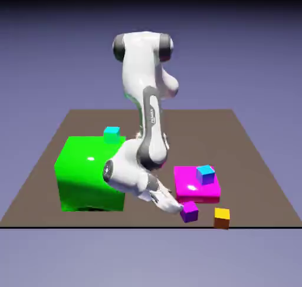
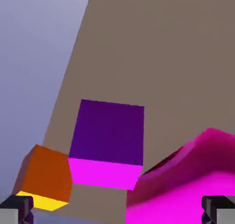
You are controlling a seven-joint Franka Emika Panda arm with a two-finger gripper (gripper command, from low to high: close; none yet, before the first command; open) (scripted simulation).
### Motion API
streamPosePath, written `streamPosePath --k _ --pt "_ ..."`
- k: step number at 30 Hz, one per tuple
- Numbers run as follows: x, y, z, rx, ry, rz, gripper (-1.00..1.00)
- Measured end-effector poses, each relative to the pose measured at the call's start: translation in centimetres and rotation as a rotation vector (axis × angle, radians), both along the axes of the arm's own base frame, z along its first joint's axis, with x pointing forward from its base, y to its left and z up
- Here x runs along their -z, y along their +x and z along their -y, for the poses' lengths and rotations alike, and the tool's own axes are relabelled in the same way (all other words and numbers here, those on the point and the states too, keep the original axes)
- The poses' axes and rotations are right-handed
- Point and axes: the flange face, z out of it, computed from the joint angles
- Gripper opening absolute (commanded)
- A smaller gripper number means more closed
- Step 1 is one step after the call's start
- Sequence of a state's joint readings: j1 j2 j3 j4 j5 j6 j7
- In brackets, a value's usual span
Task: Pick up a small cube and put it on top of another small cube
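Fingers [image 2: 16,210]: seen wide apart in the hand view, one at the bottom left corner, one at the bottom right. Nothing is held between them. Contact of the fingertips with the purple cube [image 2: 109,142] cannot be established from either view; in the hand view the cube is framed ahead of the gap, left of the middle, with a dark upper face and a bright magenta lower face shown.

Gripper [image 1: 179,209]: tilted, pointed down and toward the exterior view's right, its end seen right beside the purple cube.

Purple cube: located near the table's [image 1: 189,124] front edge, in front of the pink block [image 1: 194,191]. The orange cube [image 1: 222,218] is seen at the same edge, farther to the exterior view's right, apart from the purple one.

Blue cube [image 1: 205,175]: seen at the pink block's right part in the exterior view. Green block [image 1: 88,174]: large, placed on the exterior view's left; a cyan cube [image 1: 111,135] is seen at its upper rear edge. Whether that cube is rested on the block or behind it cannot be told.
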State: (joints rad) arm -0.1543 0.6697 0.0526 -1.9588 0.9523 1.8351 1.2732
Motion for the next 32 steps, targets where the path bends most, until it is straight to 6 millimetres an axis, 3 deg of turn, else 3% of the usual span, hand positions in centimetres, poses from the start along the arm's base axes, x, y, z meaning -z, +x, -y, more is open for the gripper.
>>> streamPosePath --k 2,4,5,7,9,10,19,25,26,29,30,32 --pt "0.3 0.0 -0.1 0.007 0.013 -0.013 0.0" --pt "4.1 -1.1 -3.8 0.007 0.013 -0.012 0.0" --pt "4.6 -1.3 -4.3 0.007 0.013 -0.013 -1.0" --pt "4.6 -1.3 -4.3 0.008 0.013 -0.012 -1.0" --pt "0.9 -0.1 -0.6 0.009 0.014 -0.011 -1.0" --pt "0.3 0.5 -1.0 -0.023 0.017 -0.019 -1.0" --pt "-1.9 5.8 -11.1 -0.356 0.031 -0.047 -1.0" --pt "-4.9 8.9 -14.6 -0.468 0.01 -0.015 -1.0" --pt "-4.9 8.9 -14.6 -0.468 0.01 -0.015 -1.0" --pt "-0.8 5.9 -17.6 -0.468 0.011 -0.015 -1.0" --pt "-0.6 5.8 -17.8 -0.468 0.01 -0.015 1.0" --pt "-0.6 5.7 -17.8 -0.469 0.009 -0.015 1.0"
